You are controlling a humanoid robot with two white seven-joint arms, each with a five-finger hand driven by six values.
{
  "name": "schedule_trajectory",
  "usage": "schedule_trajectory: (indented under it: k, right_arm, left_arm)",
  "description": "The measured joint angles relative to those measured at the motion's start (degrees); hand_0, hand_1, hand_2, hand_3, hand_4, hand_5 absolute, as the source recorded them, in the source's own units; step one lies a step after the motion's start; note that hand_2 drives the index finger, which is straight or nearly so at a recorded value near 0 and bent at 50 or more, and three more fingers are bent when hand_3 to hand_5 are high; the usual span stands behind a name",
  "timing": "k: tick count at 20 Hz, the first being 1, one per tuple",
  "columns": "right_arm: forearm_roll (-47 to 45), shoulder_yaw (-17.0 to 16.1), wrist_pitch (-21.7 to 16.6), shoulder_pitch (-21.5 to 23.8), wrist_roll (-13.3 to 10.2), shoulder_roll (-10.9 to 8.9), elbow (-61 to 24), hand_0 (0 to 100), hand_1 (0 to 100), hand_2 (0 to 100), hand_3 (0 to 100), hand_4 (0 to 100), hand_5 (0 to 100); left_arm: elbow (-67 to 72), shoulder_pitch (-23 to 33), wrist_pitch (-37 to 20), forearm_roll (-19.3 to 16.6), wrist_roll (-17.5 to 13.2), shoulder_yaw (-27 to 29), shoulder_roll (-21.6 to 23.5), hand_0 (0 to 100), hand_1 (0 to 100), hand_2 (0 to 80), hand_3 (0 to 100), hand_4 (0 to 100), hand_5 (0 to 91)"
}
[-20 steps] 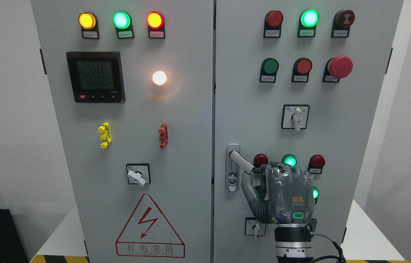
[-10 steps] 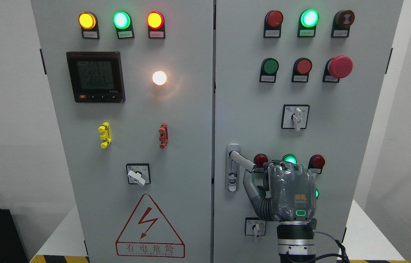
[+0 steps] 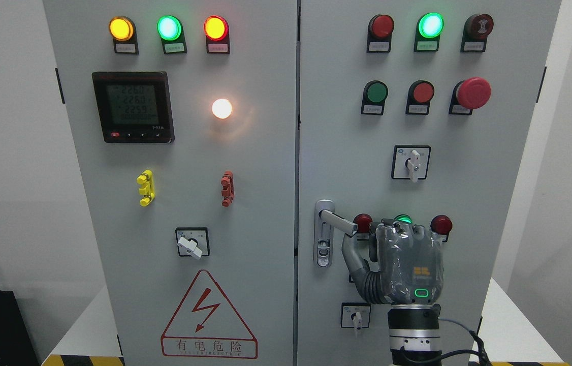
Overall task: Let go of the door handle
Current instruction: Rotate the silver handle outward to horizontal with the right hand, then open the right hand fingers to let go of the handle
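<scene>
Door handle [image 3: 338, 222] sits low on the cabinet's right door [image 3: 347, 152], lever angled right and slightly down. Right robot hand [image 3: 408, 264] is just right of its free end; thumb rises beneath the lever tip, contact unclear. Fingers curled, apparently grasping nothing. Left arm absent.

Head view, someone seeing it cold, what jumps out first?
Likely the bright white lamp glowing mid-left on the grey cabinet, and the lit yellow, green and red lamps along its top. Then the robot's right hand at lower right, beside the swung-out door handle, and the red warning triangle below.
</scene>
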Motion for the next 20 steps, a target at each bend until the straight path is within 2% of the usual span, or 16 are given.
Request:
schedule_trajectory:
  k: [13,20]
  right_arm:
    - [0.0,-0.2,0.0,-0.7,0.1,0.03,0.1,56,43,100,100,100,98]
    - [0.0,-0.2,-0.3,0.3,0.2,0.11,-0.1,57,43,100,100,100,98]
  left_arm:
    - [0.0,0.0,0.0,0.0,0.0,0.0,0.0,12,39,0.0,0,0,0.0]
    - [0.0,0.0,0.0,0.0,-0.1,0.0,0.0,12,39,0.0,0,0,0.0]
